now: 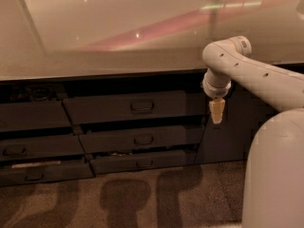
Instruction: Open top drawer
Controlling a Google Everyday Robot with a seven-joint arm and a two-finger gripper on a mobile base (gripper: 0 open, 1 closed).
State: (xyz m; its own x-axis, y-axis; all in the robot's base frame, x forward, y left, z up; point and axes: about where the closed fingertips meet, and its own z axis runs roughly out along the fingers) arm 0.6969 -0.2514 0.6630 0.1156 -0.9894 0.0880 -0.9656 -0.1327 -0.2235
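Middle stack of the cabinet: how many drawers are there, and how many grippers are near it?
Drawers: 3 (top drawer, middle drawer, bottom drawer)
Grippers: 1 (the gripper hangs right of the top drawer)
Total: 4
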